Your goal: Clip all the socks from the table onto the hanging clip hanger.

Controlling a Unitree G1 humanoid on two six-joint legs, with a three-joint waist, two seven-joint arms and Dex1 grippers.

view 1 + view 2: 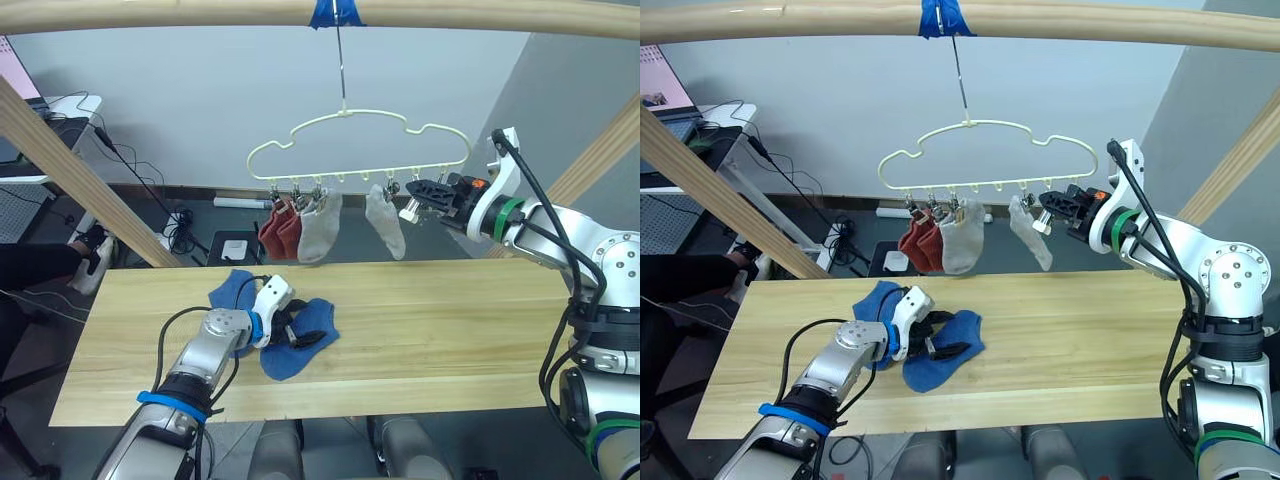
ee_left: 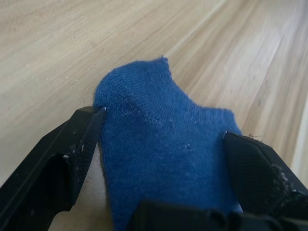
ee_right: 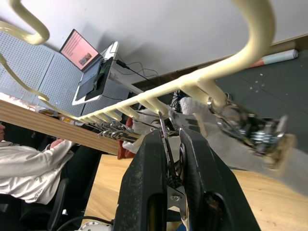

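A long table [image 1: 450,330] of pale wood planks runs across the scene, with a thick wooden bar [image 1: 200,12] crossing high above it. From a strip of blue tape [image 1: 332,12] on that bar, a thin pale-yellow clip hanger [image 1: 357,140], shaped like a cloud outline, hangs by its metal hook above the far edge of the table.

Four socks hang from the clip hanger's row of clips. At the hanger's left end hang two rust red socks [image 1: 279,230], pressed close together. Just right of them hangs a light grey sock [image 1: 320,230], touching the red pair. Further right, apart from the others, hangs a second light grey sock [image 1: 386,225].

Two blue socks remain on the table, below the left half of the hanger. One blue sock [image 1: 298,352] lies near the table's middle, and the other blue sock [image 1: 230,290] lies just to the left of it, partly hidden by the left arm.

The left gripper [image 1: 295,330] rests low on the nearer blue sock. In the left wrist view its two black fingers [image 2: 53,159] are spread wide on either side of the sock's fabric, not closed on it.

The right gripper [image 1: 420,195] is raised at the hanger's right end, just right of the second grey sock. In the right wrist view its fingers [image 3: 144,187] are pressed together on a metal clip [image 3: 166,144] of the hanger.
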